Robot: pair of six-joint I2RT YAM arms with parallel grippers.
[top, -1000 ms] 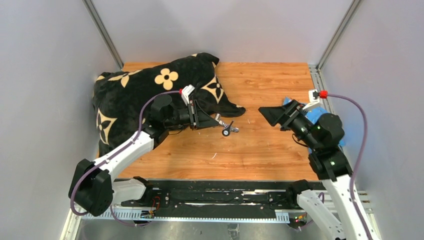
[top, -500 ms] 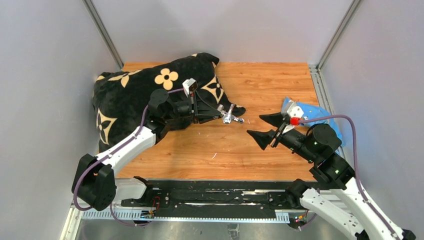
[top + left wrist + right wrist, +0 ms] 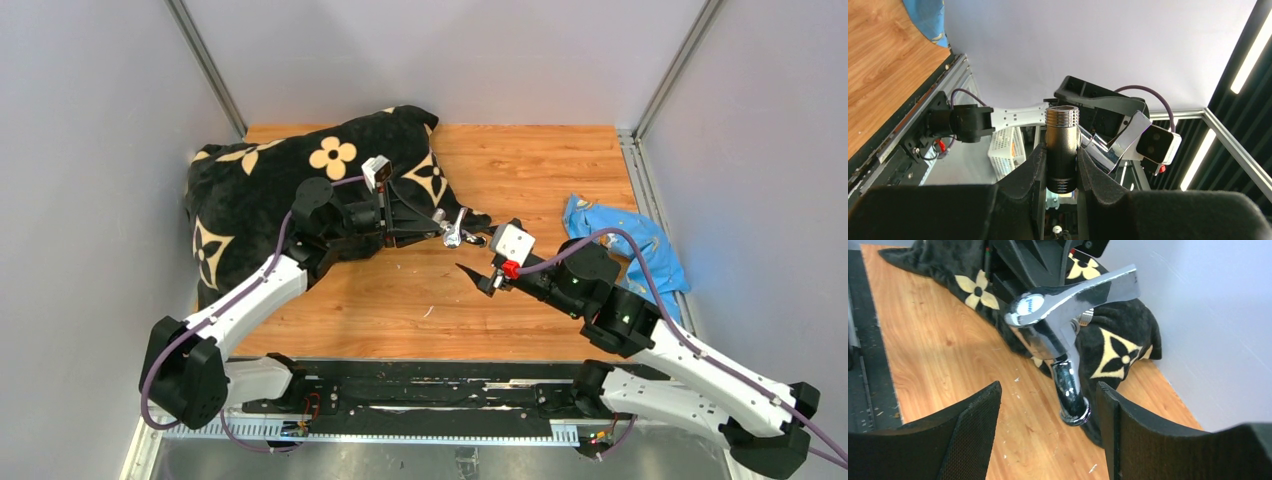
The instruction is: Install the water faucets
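Your left gripper (image 3: 1062, 165) clamps the chrome tap (image 3: 1062, 142) by its threaded stem, at the blanket's (image 3: 250, 190) right edge. Your right gripper (image 3: 1045, 410), jaws wide, faces the tap close by, high over the wooden table (image 3: 560, 170).

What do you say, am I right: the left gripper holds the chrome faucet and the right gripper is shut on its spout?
Not quite: the left gripper holds the chrome faucet, but the right gripper is open, not touching the spout, as the right wrist view shows.
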